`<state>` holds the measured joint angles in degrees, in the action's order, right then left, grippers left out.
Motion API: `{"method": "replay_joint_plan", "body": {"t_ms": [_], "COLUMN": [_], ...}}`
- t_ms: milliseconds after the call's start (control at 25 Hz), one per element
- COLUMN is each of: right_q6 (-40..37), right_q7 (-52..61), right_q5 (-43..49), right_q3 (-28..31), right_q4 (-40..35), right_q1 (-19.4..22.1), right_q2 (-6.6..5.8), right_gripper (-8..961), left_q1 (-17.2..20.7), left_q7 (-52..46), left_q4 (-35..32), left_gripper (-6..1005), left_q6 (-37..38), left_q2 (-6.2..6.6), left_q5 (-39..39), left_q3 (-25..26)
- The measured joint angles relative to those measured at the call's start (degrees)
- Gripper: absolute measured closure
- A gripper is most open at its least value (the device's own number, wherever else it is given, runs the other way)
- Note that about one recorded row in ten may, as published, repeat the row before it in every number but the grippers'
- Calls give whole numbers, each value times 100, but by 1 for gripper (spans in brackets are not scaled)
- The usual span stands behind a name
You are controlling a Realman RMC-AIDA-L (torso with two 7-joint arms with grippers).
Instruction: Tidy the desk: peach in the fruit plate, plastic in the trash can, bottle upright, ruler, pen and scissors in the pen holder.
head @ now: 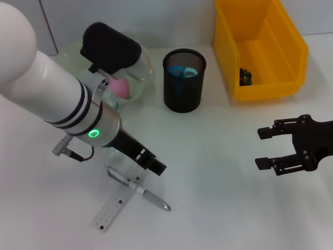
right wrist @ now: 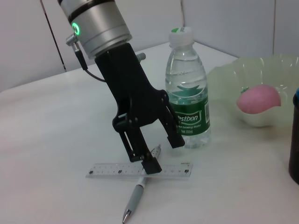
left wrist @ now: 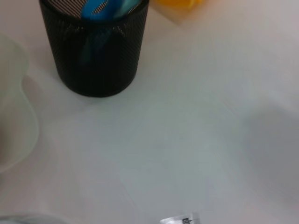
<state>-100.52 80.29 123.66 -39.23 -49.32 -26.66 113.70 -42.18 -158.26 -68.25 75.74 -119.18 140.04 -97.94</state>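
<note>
Hovering with fingers spread over the ruler (right wrist: 140, 170) and crossed pen (right wrist: 138, 192), the left gripper (right wrist: 159, 149) should straddle one item squarely, while the right gripper (head: 270, 148) waits open, well apart.

White left arm (head: 36, 83) with black bands, silver wrist, green ring light, black tool (right wrist: 161, 151).

I see a white bench (head: 218, 208), black mesh pen holder (head: 184, 80) showing blue scissors (head: 182, 72), a yellow bin (head: 260, 49), pink peach (right wrist: 259, 99), pale-green plate (right wrist: 280, 70), green-labelled bottle (right wrist: 187, 107), clear ruler (right wrist: 140, 170), grey pen (right wrist: 135, 198).
</note>
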Motion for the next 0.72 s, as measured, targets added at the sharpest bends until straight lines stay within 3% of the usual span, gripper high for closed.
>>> {"method": "replay_joint_plan", "body": {"t_ms": [720], "right_q6": [34], "right_q7": [-6], "right_q5": [0], "right_q3": [-5], "right_q4": [19], "right_q1": [-41], "right_q2": [40], "right_gripper": [181], "left_q1": [-120], "left_q7": [-5], "left_q4": [540], "left_gripper": [206], "left_q6": [-421], "left_q2": [0], "left_q5": [71], "left_q3": [-294]}}
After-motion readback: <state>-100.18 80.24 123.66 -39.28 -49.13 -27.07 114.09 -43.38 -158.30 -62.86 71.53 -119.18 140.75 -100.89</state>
